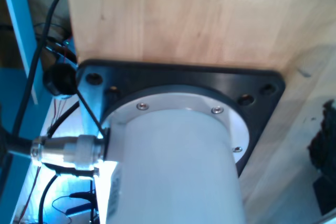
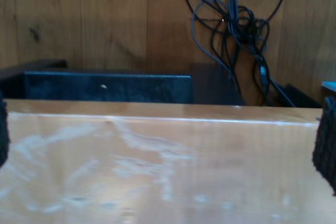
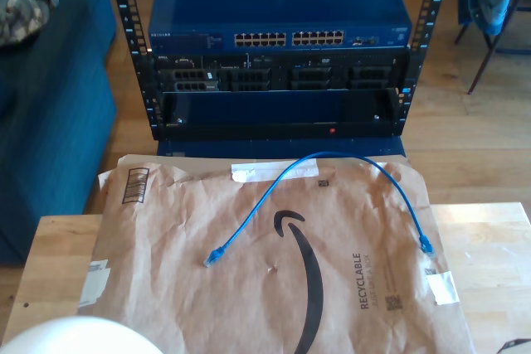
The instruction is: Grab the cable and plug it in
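Observation:
The thin blue cable [image 3: 326, 155] lies in an arch on brown paper [image 3: 332, 288] on the wooden table. One plug [image 3: 213, 258] rests toward the exterior view's left, the other [image 3: 426, 246] toward its right. No gripper is touching it. My second gripper [image 2: 165, 140] is open over bare tabletop, its black pads [image 2: 326, 148] at the picture's edges with nothing between them. Of my first gripper [image 1: 168, 150], one black pad [image 1: 324, 148] shows, beside a white arm base [image 1: 178, 171] on a black mounting plate [image 1: 252, 85].
Behind the table stands a rack holding a blue network switch [image 3: 282, 6] with a row of ports [image 3: 286, 39] and black units below. A white rounded arm part [image 3: 79, 337] sits at the exterior view's bottom left. Tangled black cables [image 2: 241, 24] hang beyond the table edge.

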### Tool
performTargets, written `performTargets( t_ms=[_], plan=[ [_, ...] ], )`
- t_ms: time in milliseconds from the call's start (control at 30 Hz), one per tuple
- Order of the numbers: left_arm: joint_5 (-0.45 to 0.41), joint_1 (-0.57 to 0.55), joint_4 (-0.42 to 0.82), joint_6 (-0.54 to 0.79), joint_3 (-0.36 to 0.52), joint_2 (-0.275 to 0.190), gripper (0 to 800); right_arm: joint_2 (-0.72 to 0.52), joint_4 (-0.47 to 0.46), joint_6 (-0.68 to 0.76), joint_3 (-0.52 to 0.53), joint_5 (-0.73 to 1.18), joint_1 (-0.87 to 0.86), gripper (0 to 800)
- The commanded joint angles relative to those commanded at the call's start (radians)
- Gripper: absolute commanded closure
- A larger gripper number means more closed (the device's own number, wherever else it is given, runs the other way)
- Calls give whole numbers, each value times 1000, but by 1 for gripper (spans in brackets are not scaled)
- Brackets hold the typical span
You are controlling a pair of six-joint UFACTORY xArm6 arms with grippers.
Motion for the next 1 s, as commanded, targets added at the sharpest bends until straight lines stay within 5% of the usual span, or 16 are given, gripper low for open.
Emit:
performTargets(
  t_ms=[267,433,1000],
  plan=[
    [12,-190,-2,-186,-52,5,0,74,-2,215,-48,-101,170,23],
    [86,-417,-2,-374,-98,9,0,230,-3,296,-164,-91,245,12],
    [86,-947,-63,-856,-163,92,0,470,-3,638,-517,170,776,6]
  ],
)
